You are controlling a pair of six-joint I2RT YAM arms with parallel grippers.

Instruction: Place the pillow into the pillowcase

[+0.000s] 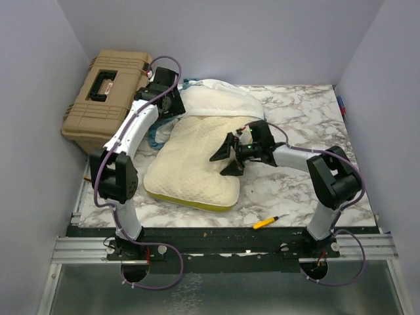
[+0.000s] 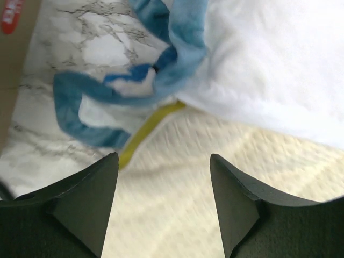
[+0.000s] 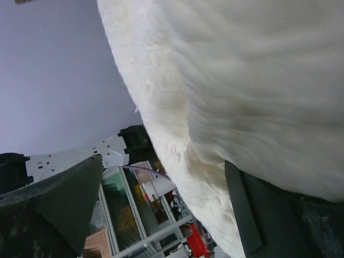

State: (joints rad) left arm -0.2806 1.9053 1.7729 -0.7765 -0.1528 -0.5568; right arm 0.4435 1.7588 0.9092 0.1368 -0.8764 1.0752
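The cream quilted pillow (image 1: pixel 193 164) lies on the marble table, its far end against the mouth of the pillowcase (image 1: pixel 220 98), which shows its white inside and blue ruffled trim (image 2: pixel 172 54). My left gripper (image 1: pixel 167 105) hovers open over the pillow's (image 2: pixel 177 204) far left corner, beside its mustard band (image 2: pixel 150 126); nothing sits between its fingers. My right gripper (image 1: pixel 230 157) is open at the pillow's right side. In the right wrist view the pillow (image 3: pixel 242 80) rests against one finger (image 3: pixel 252 215), and the other finger (image 3: pixel 70 199) stands apart from it.
A tan hard case (image 1: pixel 105 98) stands at the back left, close to my left arm. A yellow-handled tool (image 1: pixel 270 222) lies near the table's (image 1: pixel 308 125) front edge. Grey walls close in on three sides.
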